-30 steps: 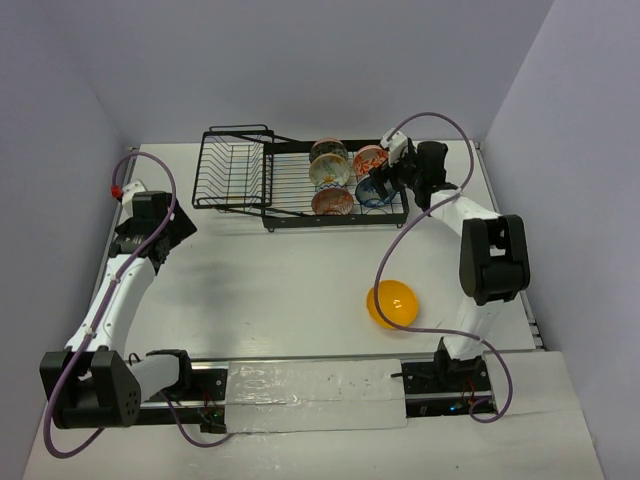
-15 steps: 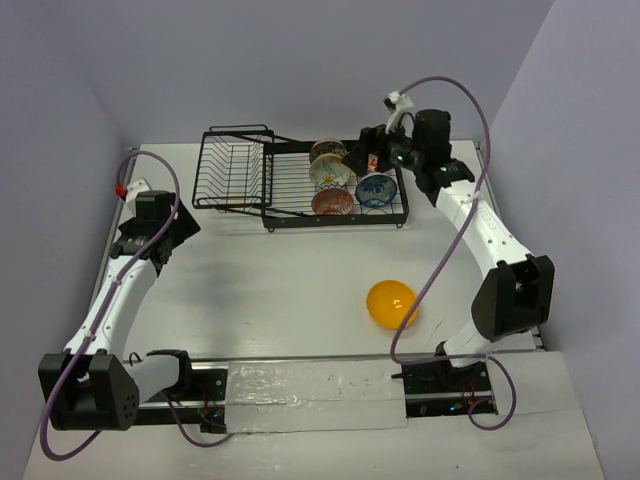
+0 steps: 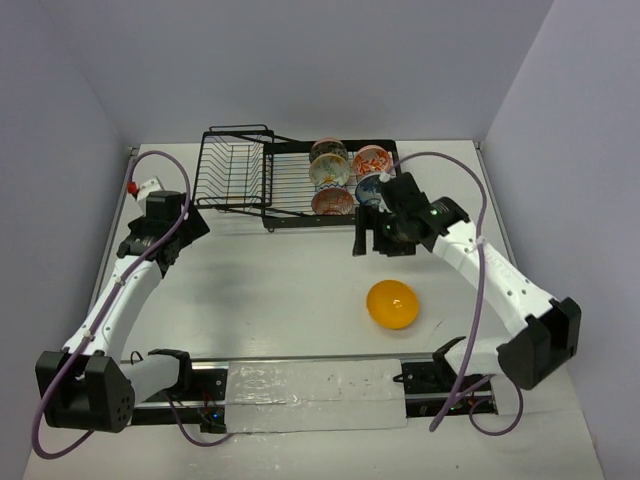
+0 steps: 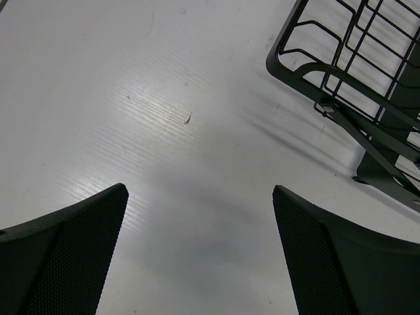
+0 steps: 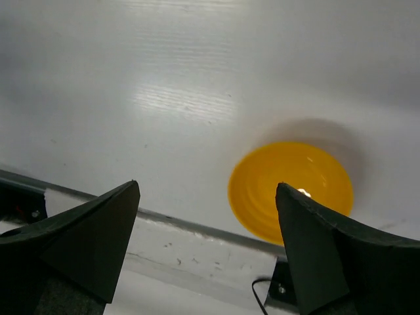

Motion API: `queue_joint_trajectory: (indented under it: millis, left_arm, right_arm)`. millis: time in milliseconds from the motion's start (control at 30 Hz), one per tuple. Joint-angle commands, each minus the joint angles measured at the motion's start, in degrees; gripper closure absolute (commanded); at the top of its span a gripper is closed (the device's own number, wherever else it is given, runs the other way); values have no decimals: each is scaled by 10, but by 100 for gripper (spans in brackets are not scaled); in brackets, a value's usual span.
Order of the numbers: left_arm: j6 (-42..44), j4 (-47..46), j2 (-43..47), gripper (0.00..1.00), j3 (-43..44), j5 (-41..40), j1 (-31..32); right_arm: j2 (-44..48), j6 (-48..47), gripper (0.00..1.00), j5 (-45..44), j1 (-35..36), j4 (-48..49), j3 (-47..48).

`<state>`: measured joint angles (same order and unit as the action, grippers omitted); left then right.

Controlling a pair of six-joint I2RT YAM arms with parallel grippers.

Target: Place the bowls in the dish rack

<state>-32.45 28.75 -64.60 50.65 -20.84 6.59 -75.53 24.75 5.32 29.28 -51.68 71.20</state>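
The black wire dish rack (image 3: 240, 172) stands at the back of the table with several patterned bowls (image 3: 330, 172) upright in its right half. The plain orange-yellow bowl (image 3: 392, 304) lies on the table, near right. My right gripper (image 3: 372, 238) is open and empty, just in front of the rack's right end, above the table. Its wrist view shows the orange-yellow bowl (image 5: 290, 190) ahead, beside the right finger, with the gripper (image 5: 207, 186) apart from it. My left gripper (image 3: 192, 224) is open and empty, left of the rack. A corner of the rack (image 4: 341, 72) shows in its wrist view, beyond the gripper (image 4: 198, 189).
The arm mounting rail (image 3: 310, 380) runs along the near table edge and shows in the right wrist view (image 5: 170, 262). Purple walls close in the table on the left, back and right. White tabletop (image 3: 280, 280) lies between the arms.
My right gripper has left the rack's right end, where the blue bowl now stands, and swung nearer toward the orange-yellow bowl. My left gripper has shifted slightly right.
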Motion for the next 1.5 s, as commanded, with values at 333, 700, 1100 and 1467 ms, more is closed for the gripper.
queue_joint_trajectory:
  millis: [333, 700, 1100, 1467]
  left_arm:
    - [-4, -5, 2, 2, 8, -8, 26]
    - [-4, -2, -4, 2, 9, -14, 34]
    - [-3, 2, -13, 2, 9, -16, 38]
    - [-3, 1, -16, 2, 9, -17, 38]
  right_arm:
    - [213, 212, 20, -140, 2, -126, -159]
    - [229, 232, 25, -97, -47, -84, -264]
    - [189, 189, 32, -22, -143, -10, -338]
    - [156, 201, 44, -20, -145, 46, -378]
